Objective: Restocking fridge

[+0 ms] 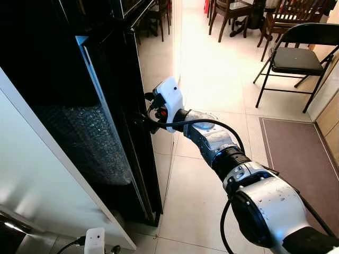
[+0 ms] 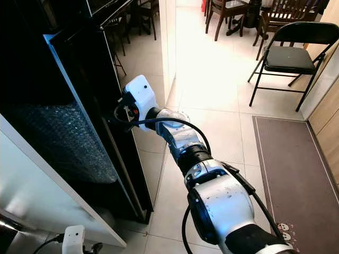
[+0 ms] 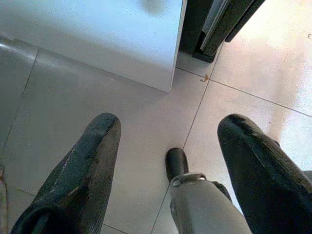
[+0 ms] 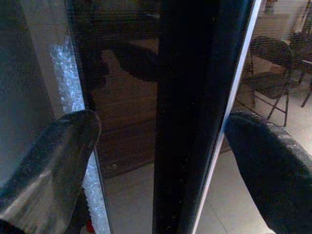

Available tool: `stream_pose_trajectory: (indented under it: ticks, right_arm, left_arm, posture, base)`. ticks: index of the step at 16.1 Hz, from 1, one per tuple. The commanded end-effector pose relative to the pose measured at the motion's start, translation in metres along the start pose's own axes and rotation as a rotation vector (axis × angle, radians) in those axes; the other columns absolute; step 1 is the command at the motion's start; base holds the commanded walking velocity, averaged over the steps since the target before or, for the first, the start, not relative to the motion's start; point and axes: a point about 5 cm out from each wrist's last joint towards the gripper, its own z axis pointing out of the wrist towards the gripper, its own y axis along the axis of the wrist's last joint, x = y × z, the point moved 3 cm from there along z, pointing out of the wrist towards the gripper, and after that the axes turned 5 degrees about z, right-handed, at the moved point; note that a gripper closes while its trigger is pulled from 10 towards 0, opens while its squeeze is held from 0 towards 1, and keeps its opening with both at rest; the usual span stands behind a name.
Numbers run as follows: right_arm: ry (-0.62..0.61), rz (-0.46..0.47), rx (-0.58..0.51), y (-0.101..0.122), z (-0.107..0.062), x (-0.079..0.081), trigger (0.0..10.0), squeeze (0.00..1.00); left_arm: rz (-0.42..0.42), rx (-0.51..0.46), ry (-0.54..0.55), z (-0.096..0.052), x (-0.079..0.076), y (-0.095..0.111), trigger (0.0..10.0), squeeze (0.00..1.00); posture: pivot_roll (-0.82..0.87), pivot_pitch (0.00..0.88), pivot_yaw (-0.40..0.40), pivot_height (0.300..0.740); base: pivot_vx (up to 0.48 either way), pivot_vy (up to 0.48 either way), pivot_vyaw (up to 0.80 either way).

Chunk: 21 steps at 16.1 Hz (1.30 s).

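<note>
Head views: right gripper (image 1: pixel 144 114) reaches to the free edge of the black fridge door (image 1: pixel 124 95), which is shut. Left wrist view: left gripper (image 3: pixel 165 141) hangs spread and empty over floor tiles (image 3: pixel 73 117). Right wrist view: right fingers (image 4: pixel 58 146) straddle the door edge (image 4: pixel 190 117), not yet clenched. Risk: shallow hold, so fingers may slide off when pulling.

No writing, label, brand, number or sign is showing legibly anywhere: the dark fridge door (image 1: pixel 122 121), the white cabinet panel (image 1: pixel 47 180) and the tiled floor (image 1: pixel 201 201) are all appearing unmarked.
</note>
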Motion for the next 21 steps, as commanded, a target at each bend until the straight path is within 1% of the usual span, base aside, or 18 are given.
stream_pose_trajectory:
  ticks: [1, 3, 4, 6, 7, 8, 9, 10, 12, 13, 14, 15, 16, 17, 18, 19, 20, 21]
  right_arm:
    - [0.051, -0.048, -0.079, 0.019, 0.006, 0.011, 10.0, 0.0]
    - [0.006, -0.053, -0.133, 0.023, -0.009, -0.003, 10.0, 0.0]
    - [-0.012, -0.051, -0.146, 0.023, -0.017, -0.008, 10.0, 0.0]
    - [-0.093, -0.064, -0.176, 0.02, -0.045, -0.022, 10.0, 0.0]
    - [-0.124, -0.053, -0.197, 0.021, -0.056, -0.026, 10.0, 0.0]
    - [-0.142, -0.045, -0.21, 0.021, -0.063, -0.028, 10.0, 0.0]
    - [-0.194, -0.025, -0.228, 0.016, -0.085, -0.033, 10.0, 0.0]
    - [-0.257, 0.031, -0.262, 0.008, -0.105, -0.04, 10.0, 0.0]
    - [-0.312, 0.086, -0.309, 0.0, -0.123, -0.046, 10.0, 0.0]
    - [-0.371, 0.14, -0.305, -0.012, -0.136, -0.053, 10.0, 0.0]
    - [-0.463, 0.218, -0.261, -0.041, -0.153, -0.066, 10.0, 0.0]
    - [-0.595, 0.304, -0.161, -0.085, -0.175, -0.078, 10.0, 0.0]
    - [-0.866, 0.473, 0.124, -0.182, -0.227, -0.076, 10.0, 0.0]
    - [-0.866, 0.473, 0.124, -0.182, -0.227, -0.076, 10.0, 0.0]
    - [-0.965, 0.551, 0.251, -0.221, -0.249, -0.061, 10.0, 0.0]
    - [-1.061, 0.643, 0.572, -0.29, -0.288, -0.006, 10.0, 0.0]
    - [-1.095, 0.703, 0.66, -0.312, -0.301, 0.021, 10.0, 0.0]
    - [-1.15, 0.781, 0.671, -0.324, -0.309, 0.038, 10.0, 0.0]
  left_arm:
    - [-0.005, 0.007, 0.017, 0.0, 0.004, -0.002, 10.0, 0.0]
    - [-0.004, 0.011, 0.014, -0.001, 0.003, -0.004, 10.0, 0.0]
    - [-0.005, 0.012, 0.013, -0.001, 0.003, -0.004, 10.0, 0.0]
    - [-0.003, 0.018, 0.009, -0.002, 0.002, -0.007, 10.0, 0.0]
    - [-0.001, 0.023, 0.007, -0.002, 0.002, -0.009, 10.0, 0.0]
    - [0.0, 0.026, 0.006, -0.002, 0.002, -0.01, 10.0, 0.0]
    - [0.003, 0.034, 0.003, -0.003, 0.001, -0.013, 10.0, 0.0]
    - [0.005, 0.038, 0.003, -0.003, 0.002, -0.014, 10.0, 0.0]
    - [0.004, 0.039, 0.004, -0.003, 0.002, -0.014, 10.0, 0.0]
    - [0.004, 0.039, 0.005, -0.003, 0.003, -0.014, 10.0, 0.0]
    - [0.005, 0.04, 0.006, -0.003, 0.003, -0.014, 10.0, 0.0]
    - [0.005, 0.04, 0.007, -0.003, 0.004, -0.014, 10.0, 0.0]
    - [0.006, 0.041, 0.008, -0.003, 0.004, -0.014, 10.0, 0.0]
    - [0.006, 0.041, 0.008, -0.003, 0.004, -0.014, 10.0, 0.0]
    - [0.005, 0.04, 0.009, -0.003, 0.005, -0.014, 10.0, 0.0]
    - [0.004, 0.04, 0.014, -0.004, 0.007, -0.014, 10.0, 0.0]
    - [0.004, 0.039, 0.018, -0.004, 0.008, -0.014, 10.0, 0.0]
    - [0.004, 0.039, 0.02, -0.004, 0.01, -0.014, 10.0, 0.0]
  posture:
    - [-0.08, 0.016, 0.042, 0.74]
    - [-0.09, 0.026, 0.043, 0.74]
    - [-0.09, 0.029, 0.041, 0.74]
    - [-0.11, 0.044, 0.046, 0.74]
    - [-0.11, 0.047, 0.048, 0.74]
    - [-0.11, 0.048, 0.049, 0.74]
    - [-0.11, 0.054, 0.049, 0.74]
    - [-0.11, 0.058, 0.046, 0.74]
    - [-0.11, 0.059, 0.044, 0.74]
    - [-0.11, 0.062, 0.044, 0.74]
    - [-0.12, 0.063, 0.043, 0.74]
    - [-0.12, 0.063, 0.043, 0.74]
    - [-0.11, 0.06, 0.041, 0.74]
    - [-0.11, 0.06, 0.041, 0.74]
    - [-0.11, 0.062, 0.04, 0.74]
    - [-0.1, 0.057, 0.043, 0.74]
    - [-0.08, 0.059, 0.048, 0.74]
    - [-0.09, 0.058, 0.052, 0.74]
  base:
    - [0.0, 0.0, 0.0]
    - [0.0, 0.0, 0.0]
    - [0.0, 0.0, 0.0]
    - [0.0, 0.0, 0.0]
    - [0.0, 0.0, 0.0]
    - [0.0, 0.0, 0.0]
    - [0.0, 0.0, 0.0]
    - [0.0, 0.0, 0.0]
    - [0.0, 0.0, 0.0]
    - [0.0, 0.0, 0.0]
    - [0.0, 0.0, 0.0]
    - [0.0, 0.0, 0.0]
    - [0.0, 0.0, 0.0]
    - [0.0, 0.0, 0.0]
    - [0.0, 0.0, 0.0]
    - [0.0, 0.0, 0.0]
    - [0.0, 0.0, 0.0]
    - [0.0, 0.0, 0.0]
